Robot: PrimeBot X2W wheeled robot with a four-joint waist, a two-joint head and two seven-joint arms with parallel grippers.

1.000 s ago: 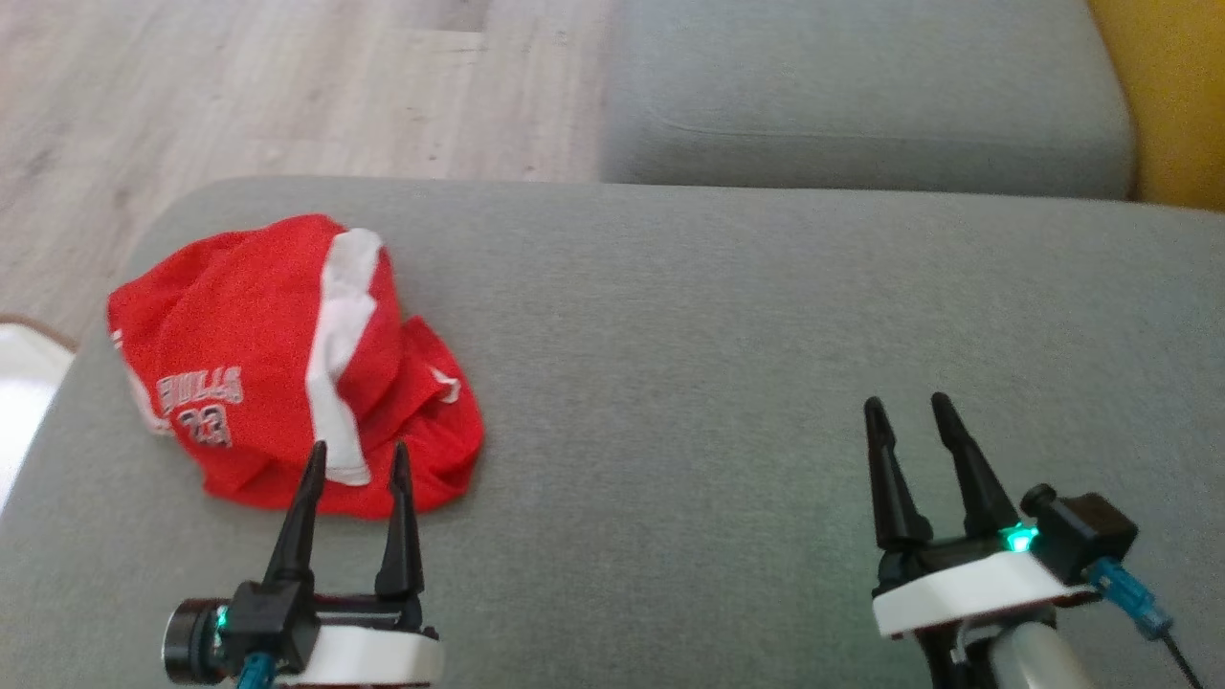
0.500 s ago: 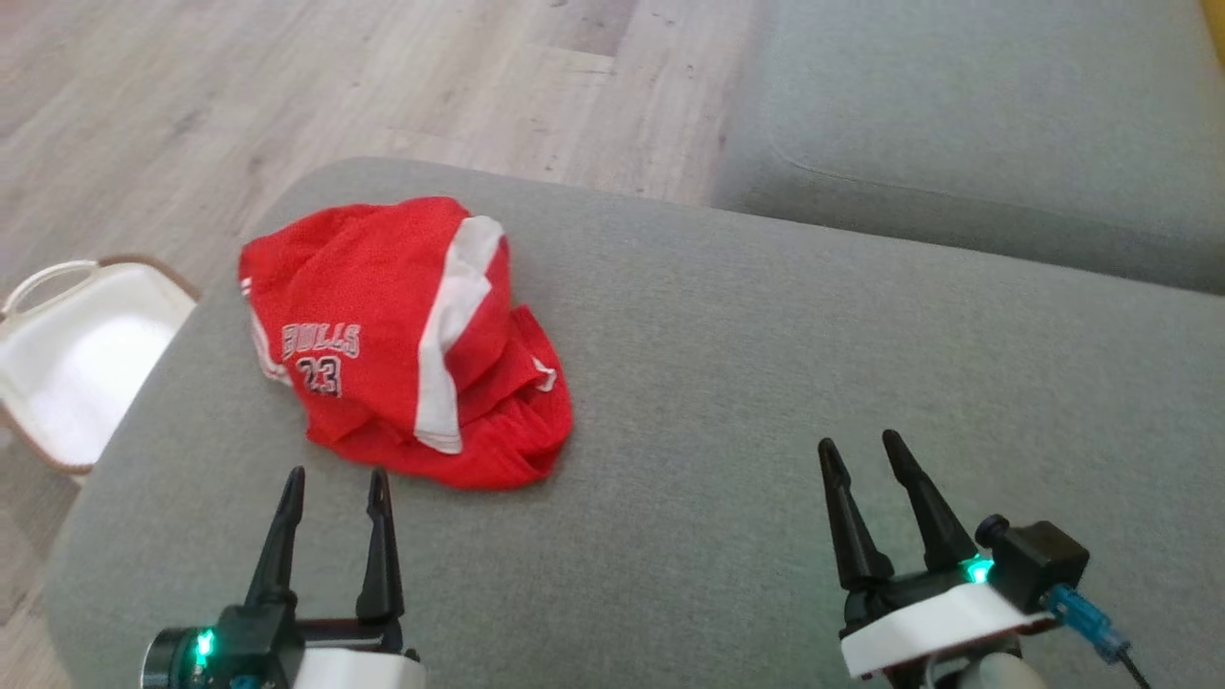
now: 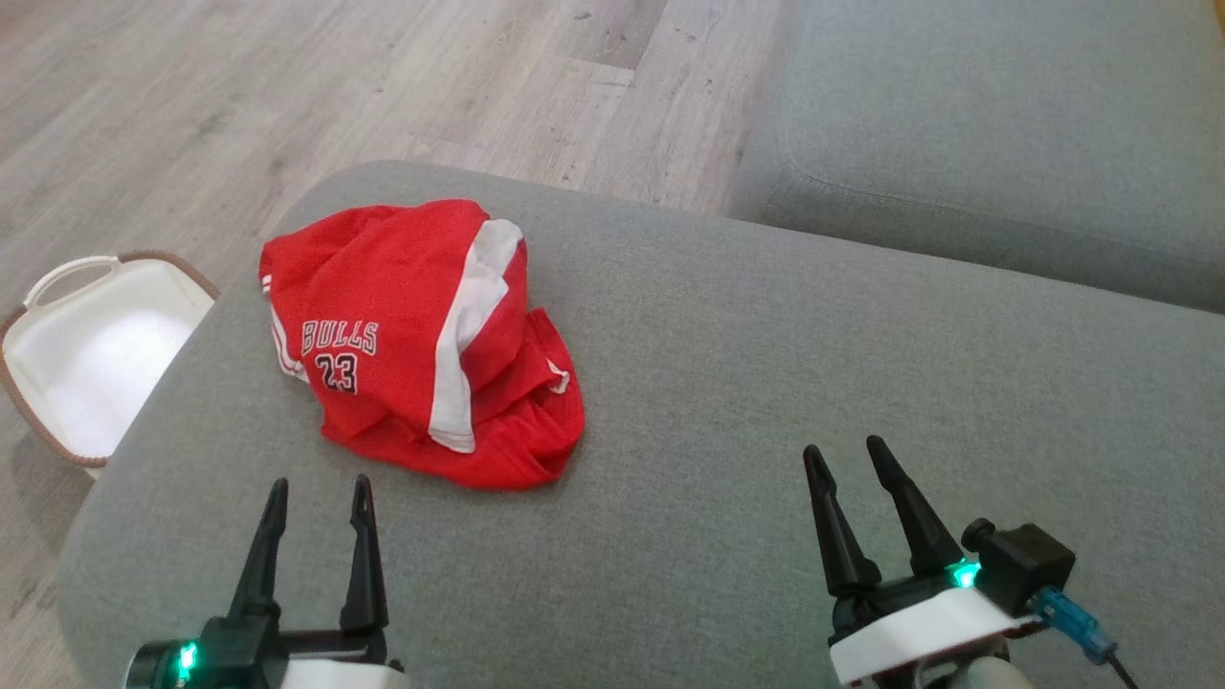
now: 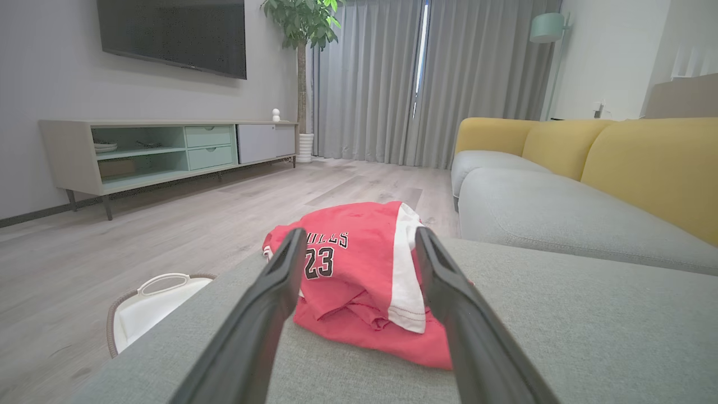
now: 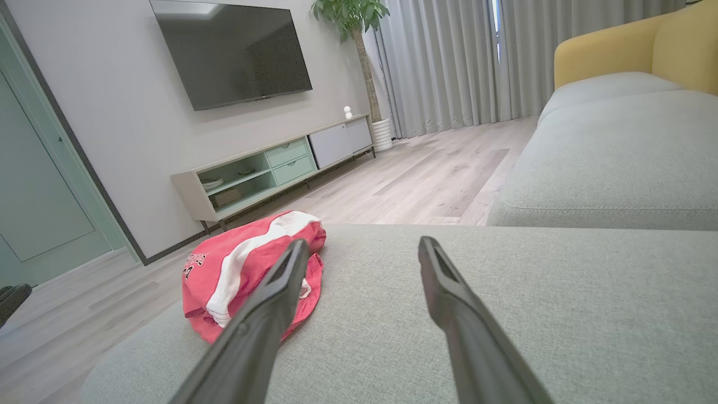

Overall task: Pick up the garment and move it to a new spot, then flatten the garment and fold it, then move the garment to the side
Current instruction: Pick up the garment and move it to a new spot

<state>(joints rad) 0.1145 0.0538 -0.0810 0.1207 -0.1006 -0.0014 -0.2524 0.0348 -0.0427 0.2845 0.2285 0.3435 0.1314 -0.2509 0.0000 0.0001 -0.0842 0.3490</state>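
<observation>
The garment (image 3: 421,335) lies on the cushion (image 3: 766,383), basket (image 3: 72,271) to its left.

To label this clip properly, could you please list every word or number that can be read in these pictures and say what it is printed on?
"BULLS": arched lettering on the red garment, which lies crumpled on the grey sofa cushion.
"23": directly under that word, on the same garment.
In the right wrist view the same print is too small and tilted to read.
</observation>
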